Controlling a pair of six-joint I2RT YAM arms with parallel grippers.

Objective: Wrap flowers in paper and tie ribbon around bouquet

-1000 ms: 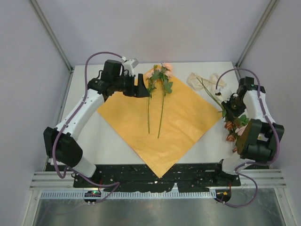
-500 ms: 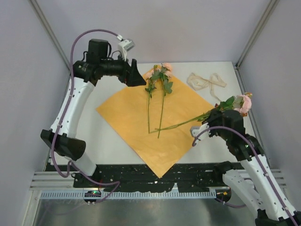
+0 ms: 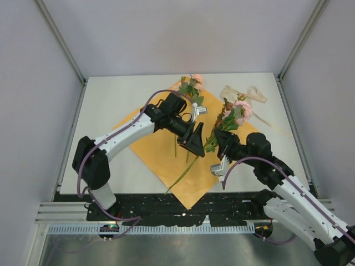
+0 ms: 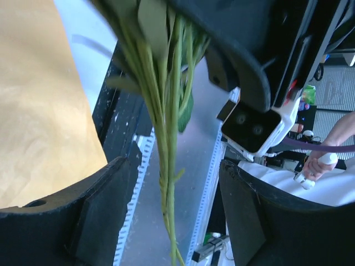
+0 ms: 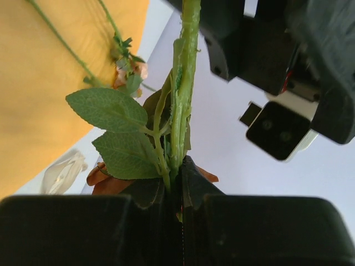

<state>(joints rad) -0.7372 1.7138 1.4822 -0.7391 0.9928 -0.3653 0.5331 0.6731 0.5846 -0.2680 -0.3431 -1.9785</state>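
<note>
the right fingers (image 3: 221, 145) are clamped shut on the flowers (image 3: 235, 113), pinching the bundled green stems partway along, so the pink and rust-brown blooms stand up over the right part of the paper (image 3: 147, 133) while the stem ends slant down toward the near-left, over the paper's near corner. in the right wrist view those fingers (image 5: 195, 191) meet tight around the stems (image 5: 186, 66), with two broad leaves spreading to the left just above the grip. the left fingers (image 3: 194, 142) hang spread wide just left of that grip; in the left wrist view the two dark pads (image 4: 100, 216) stand well apart with the stems (image 4: 169, 160) running down the gap between them, touching neither side as far as can be seen (so nothing is held there). the orange paper lies flat on the counter (image 3: 111, 100), turned like a diamond. two more flowers (image 3: 192, 84) lie on it with their blooms at its far corner, their stems partly hidden under the left arm. the cream ribbon (image 3: 244, 93) lies loosely heaped on the counter beyond the paper's right edge, near the far right.
</note>
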